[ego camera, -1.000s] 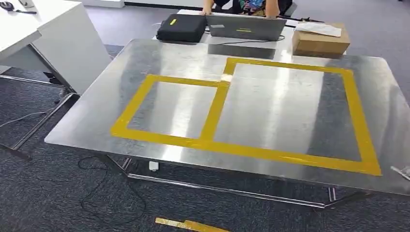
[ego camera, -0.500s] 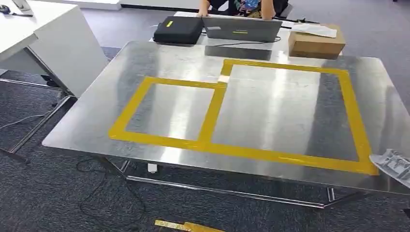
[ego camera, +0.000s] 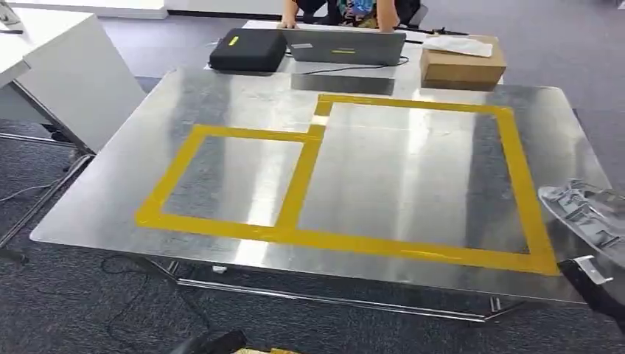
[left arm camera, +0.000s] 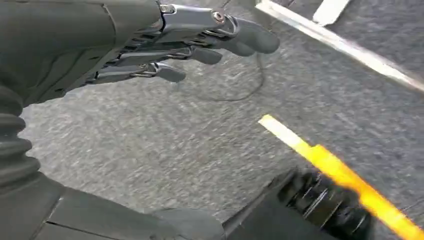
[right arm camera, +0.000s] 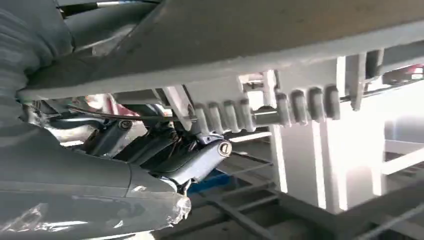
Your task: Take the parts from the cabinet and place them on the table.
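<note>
Your right hand grips the ribbed grey part, now further in over the steel table's near right corner. Your left hand hangs open-fingered, holding nothing.

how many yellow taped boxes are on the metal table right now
2. A smaller yellow box sits toward the left side of the metal table; a larger box adjoins it on the right, sharing one tape strip.

Silver table w/ yellow tape outline forming two rectangles. Dark grey speckled carpet; black bag w/ yellow tag, grey laptop, brown box. Pale grey ribbed part; white desk.
</note>
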You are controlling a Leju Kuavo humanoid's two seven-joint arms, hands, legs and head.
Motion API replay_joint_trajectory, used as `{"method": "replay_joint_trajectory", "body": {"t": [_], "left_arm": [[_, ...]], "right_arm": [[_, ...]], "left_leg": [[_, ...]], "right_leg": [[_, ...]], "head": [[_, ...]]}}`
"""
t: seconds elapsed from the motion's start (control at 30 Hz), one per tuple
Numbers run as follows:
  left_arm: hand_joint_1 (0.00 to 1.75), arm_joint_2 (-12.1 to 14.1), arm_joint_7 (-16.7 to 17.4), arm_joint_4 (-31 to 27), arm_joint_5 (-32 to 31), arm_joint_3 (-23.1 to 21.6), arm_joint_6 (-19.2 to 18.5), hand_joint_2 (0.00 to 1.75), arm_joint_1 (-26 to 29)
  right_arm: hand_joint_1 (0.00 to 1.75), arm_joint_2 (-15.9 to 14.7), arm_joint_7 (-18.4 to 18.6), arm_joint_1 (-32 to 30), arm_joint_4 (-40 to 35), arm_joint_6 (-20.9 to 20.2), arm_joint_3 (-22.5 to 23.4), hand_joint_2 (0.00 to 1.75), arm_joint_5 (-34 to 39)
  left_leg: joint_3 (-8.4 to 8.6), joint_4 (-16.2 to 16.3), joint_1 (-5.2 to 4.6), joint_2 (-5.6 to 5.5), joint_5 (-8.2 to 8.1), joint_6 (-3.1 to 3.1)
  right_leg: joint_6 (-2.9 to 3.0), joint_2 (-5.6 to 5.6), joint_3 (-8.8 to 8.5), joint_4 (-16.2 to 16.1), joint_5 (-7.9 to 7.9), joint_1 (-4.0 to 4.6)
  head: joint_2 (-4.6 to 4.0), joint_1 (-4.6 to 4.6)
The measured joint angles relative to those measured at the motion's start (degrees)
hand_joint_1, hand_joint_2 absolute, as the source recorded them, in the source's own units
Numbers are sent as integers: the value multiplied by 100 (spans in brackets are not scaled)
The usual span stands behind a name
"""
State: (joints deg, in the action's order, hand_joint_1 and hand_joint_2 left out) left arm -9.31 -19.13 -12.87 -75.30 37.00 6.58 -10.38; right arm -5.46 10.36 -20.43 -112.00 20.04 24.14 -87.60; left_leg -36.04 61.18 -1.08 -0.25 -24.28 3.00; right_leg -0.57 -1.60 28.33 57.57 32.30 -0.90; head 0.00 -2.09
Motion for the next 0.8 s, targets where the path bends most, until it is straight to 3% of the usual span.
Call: {"method": "replay_joint_trajectory", "body": {"t": [0.03,0.07,0.1,0.13,0.2,0.27,0.33,0.37,0.4,0.47,0.5,0.53,0.57,0.63,0.67,0.7,0.8], "left_arm": [[0,2,-2,0,22,0,9,175,-11],[0,2,-2,-2,24,0,17,175,-21],[0,-7,-2,-2,33,2,24,175,-20],[0,-9,-2,-4,33,0,33,175,-23],[0,-5,-2,-7,37,7,50,175,-34],[0,-28,-2,-7,31,4,42,175,-75],[0,-33,-2,-7,18,-13,4,175,-69],[0,-33,0,-7,18,-17,2,175,-52],[0,-33,0,-7,18,-22,2,175,-49],[0,-52,2,-7,18,-28,9,175,-62],[0,-51,2,-7,18,-29,15,175,-60],[0,-50,4,-7,18,-31,22,175,-85],[0,-50,11,-7,20,-31,24,175,-94],[0,-55,22,-9,18,-31,24,175,-70],[0,-35,22,-9,18,-31,28,175,-76],[0,-33,22,-9,18,-33,31,175,-89],[0,-33,35,-9,18,-33,31,175,-94]], "right_arm": [[175,-51,22,11,55,9,-77,175,-13],[175,-105,48,0,92,0,-131,175,-26],[175,-149,46,-13,114,-2,-182,175,-57],[175,-175,48,-18,156,-2,-247,175,-92],[175,-247,61,10,226,18,-338,175,-169],[175,-347,126,76,339,122,-468,175,-216],[175,-470,299,87,463,194,-680,175,-249],[175,-544,370,114,528,221,-813,175,-256],[175,-606,413,148,602,254,-926,175,-262],[175,-725,472,207,711,306,-1158,175,-269],[175,-767,470,231,752,321,-1246,175,-269],[175,-781,461,269,840,328,-1339,175,-269],[175,-822,461,293,864,343,-1398,175,-269],[175,-870,461,300,886,359,-1496,175,-269],[175,-875,457,299,917,358,-1546,175,-273],[175,-890,457,317,936,361,-1579,175,-271],[175,-921,459,346,973,365,-1664,175,-271]], "left_leg": [[58,-89,-3,4,-80,57],[112,-207,-40,5,-178,46],[115,-261,-36,9,-177,58],[163,-324,-37,24,-177,60],[379,-493,36,21,-141,22],[410,-514,47,18,-187,18],[432,-507,45,21,-239,0],[462,-503,49,25,-269,-13],[512,-501,56,29,-304,-28],[653,-495,83,29,-397,-82],[683,-496,84,32,-441,-121],[696,-465,74,36,-445,-140],[622,-435,58,36,-463,-178],[649,-433,49,45,-480,-232],[661,-442,44,41,-511,-128],[641,-448,40,41,-473,-31],[661,-457,40,40,-467,-22]], "right_leg": [[-47,-24,-29,-2,40,53],[-73,-13,-27,-30,43,7],[-106,-20,-159,-13,-28,-9],[-163,-1,-139,-21,-80,-2],[-178,67,-124,68,55,7],[-263,99,295,773,357,-3],[-294,101,825,1511,648,-25],[-305,108,955,1575,575,-28],[-313,117,942,1373,335,-38],[-341,142,610,428,-396,-63],[-359,155,465,121,-532,-67],[-341,172,508,70,-358,-23],[-205,173,442,61,-328,-12],[-133,155,437,16,-415,-27],[-187,156,447,13,-452,-45],[-183,140,461,19,-455,-39],[-161,130,449,15,-439,-30]], "head": [[0,-43],[0,-22],[0,-27],[0,-23],[0,-38],[0,-60],[0,-51],[0,-58],[0,-53],[0,-55],[0,-58],[-2,-64],[0,-68],[0,-51],[0,-40],[0,-23],[0,-25]]}}
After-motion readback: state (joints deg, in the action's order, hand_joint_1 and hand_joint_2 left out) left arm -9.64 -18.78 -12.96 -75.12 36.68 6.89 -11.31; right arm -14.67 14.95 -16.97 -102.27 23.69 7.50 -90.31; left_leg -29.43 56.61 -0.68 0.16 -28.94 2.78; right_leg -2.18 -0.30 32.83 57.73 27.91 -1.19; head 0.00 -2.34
